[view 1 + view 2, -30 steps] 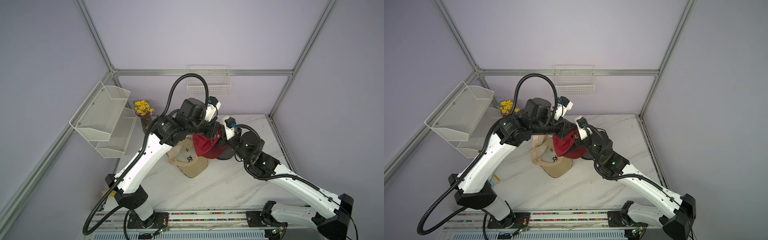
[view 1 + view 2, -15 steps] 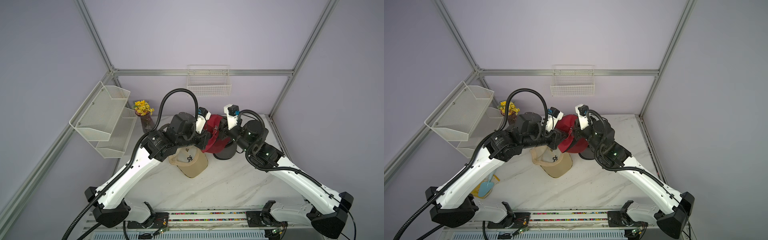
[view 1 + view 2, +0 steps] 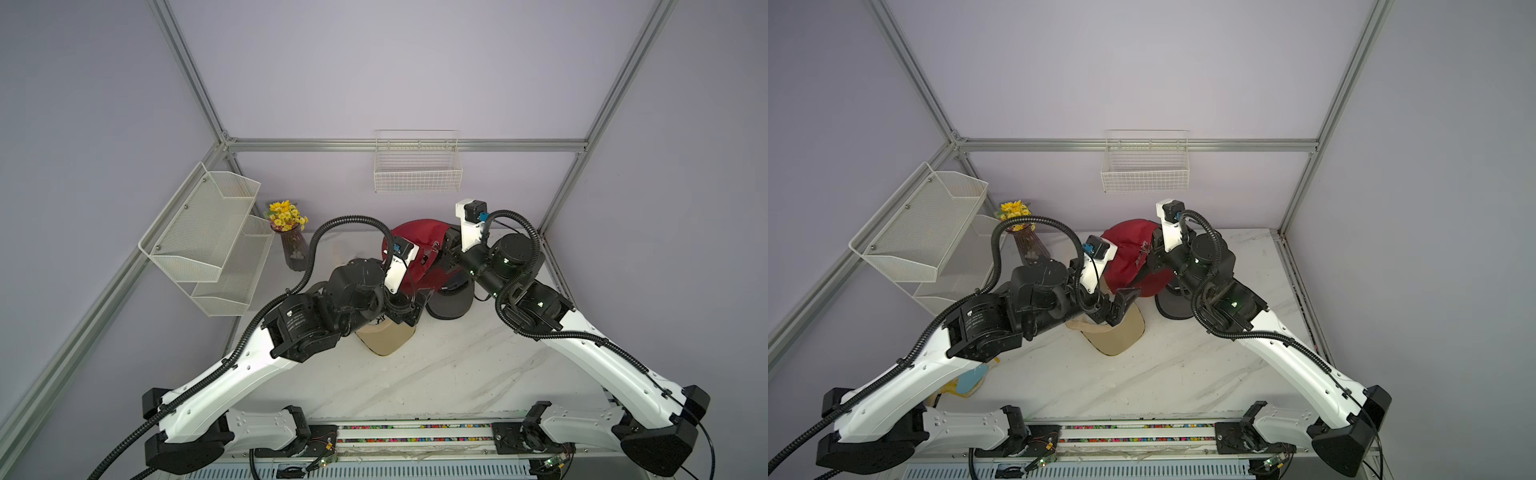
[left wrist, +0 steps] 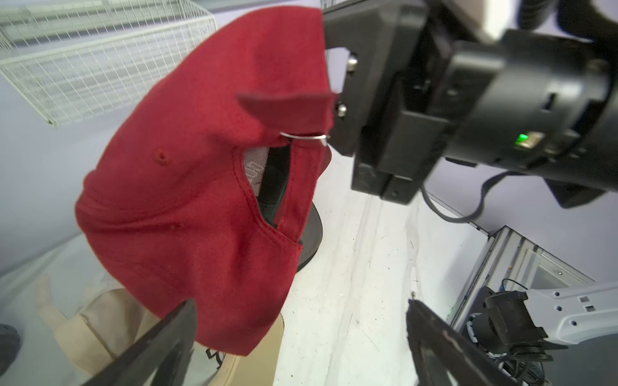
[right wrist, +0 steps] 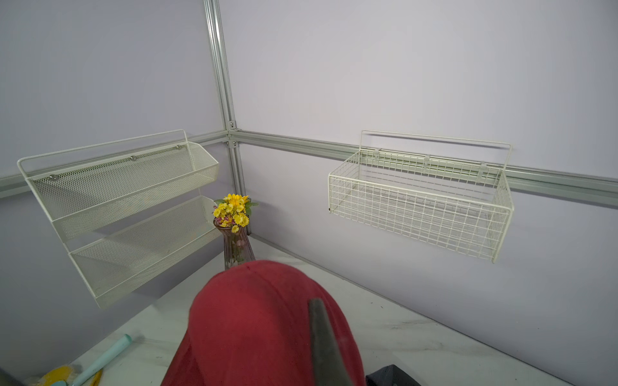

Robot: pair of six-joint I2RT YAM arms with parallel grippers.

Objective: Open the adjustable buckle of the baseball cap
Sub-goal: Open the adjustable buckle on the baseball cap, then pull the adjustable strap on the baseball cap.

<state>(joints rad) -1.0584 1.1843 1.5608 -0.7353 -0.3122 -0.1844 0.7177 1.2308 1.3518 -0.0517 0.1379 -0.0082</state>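
Left wrist view, bottom: left gripper (image 4: 301,310), jaws wide and empty, just below the red baseball cap (image 4: 200,207). Centre: cap hung clear of the table (image 4: 351,267), rear opening toward the camera. Upper right: right gripper (image 4: 336,123) clamped on the strap (image 4: 287,103) beside the metal buckle (image 4: 302,136), presumably to steady it for unfastening.

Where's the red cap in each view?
Top view: red cap mid-picture.
Top view: red cap mid-picture likewise.
Left wrist: red cap close up, rear opening visible.
Right wrist: red cap close up, before the vase.
Shared landmark: wire basket on the back wall.
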